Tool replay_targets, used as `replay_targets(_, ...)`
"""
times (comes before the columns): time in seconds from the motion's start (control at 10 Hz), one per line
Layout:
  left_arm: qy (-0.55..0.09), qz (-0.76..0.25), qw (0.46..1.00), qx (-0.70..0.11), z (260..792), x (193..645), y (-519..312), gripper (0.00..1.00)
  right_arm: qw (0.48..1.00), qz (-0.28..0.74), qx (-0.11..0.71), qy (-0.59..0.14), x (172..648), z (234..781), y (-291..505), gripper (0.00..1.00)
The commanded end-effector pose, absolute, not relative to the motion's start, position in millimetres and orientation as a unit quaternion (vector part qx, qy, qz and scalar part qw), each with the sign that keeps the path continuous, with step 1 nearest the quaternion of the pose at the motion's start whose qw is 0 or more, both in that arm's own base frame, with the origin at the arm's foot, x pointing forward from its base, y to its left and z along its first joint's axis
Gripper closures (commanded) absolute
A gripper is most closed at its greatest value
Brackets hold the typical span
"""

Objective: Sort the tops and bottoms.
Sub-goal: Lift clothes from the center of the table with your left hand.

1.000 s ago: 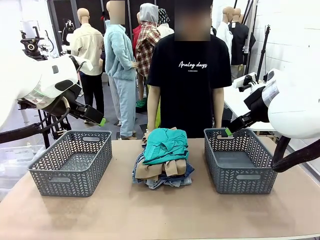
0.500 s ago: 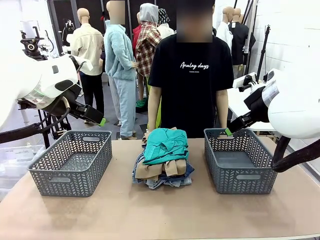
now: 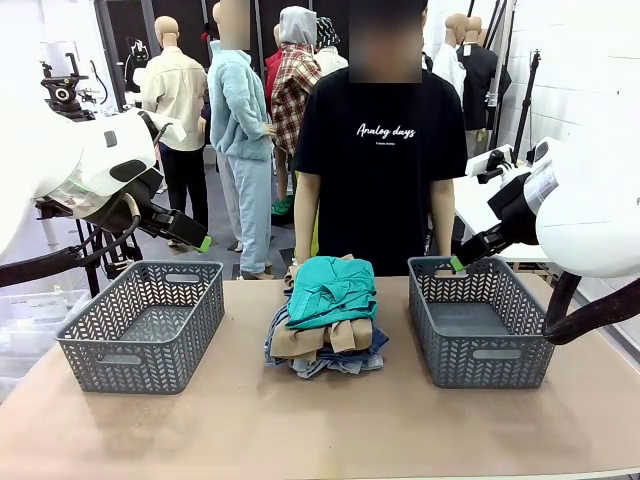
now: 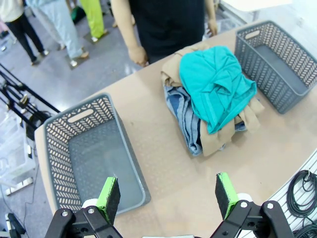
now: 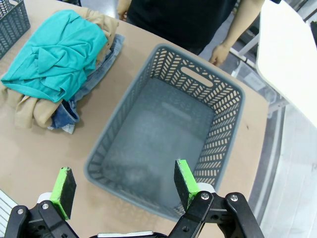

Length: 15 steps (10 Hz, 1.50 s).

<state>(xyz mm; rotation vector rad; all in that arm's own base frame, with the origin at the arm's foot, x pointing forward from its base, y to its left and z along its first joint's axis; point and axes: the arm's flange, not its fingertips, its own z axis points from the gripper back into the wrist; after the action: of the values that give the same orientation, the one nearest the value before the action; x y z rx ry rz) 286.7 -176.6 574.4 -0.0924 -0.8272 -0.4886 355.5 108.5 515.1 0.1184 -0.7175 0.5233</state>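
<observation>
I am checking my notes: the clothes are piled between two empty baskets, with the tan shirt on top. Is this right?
No. The front view shows the teal shirt on top, the tan shirt under it, between the left basket and right basket, both empty.

Across the table [image 3: 300, 430], the person [image 3: 381, 205] on the far side has swayed slightly. Half a second ago the white lettering [image 3: 386, 130] on the black T-shirt [image 3: 335, 150] sat a shade farther right. It is now back toward the left, a very small shift.
</observation>
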Motion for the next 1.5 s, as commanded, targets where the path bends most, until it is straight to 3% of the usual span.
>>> replay_targets(0.0, -0.396, -0.241, 0.885, -0.047, 574, 287, -176, 0.00, 0.902, 0.254, 0.060, -0.345, 358, 512, 109, 0.00)
replay_targets(0.4, -0.398, -0.235, 0.886, -0.044, 574, 287, -177, 0.00, 0.902, 0.254, 0.060, -0.345, 358, 512, 109, 0.00)
replay_targets(0.9, -0.367, -0.293, 0.878, -0.091, 565, 335, -299, 0.00, 0.902, 0.254, 0.060, -0.345, 358, 512, 109, 0.00)
replay_targets(1.4, -0.307, -0.323, 0.893, -0.062, 526, 380, -383, 0.00, 0.902, 0.254, 0.060, -0.345, 358, 512, 109, 0.00)
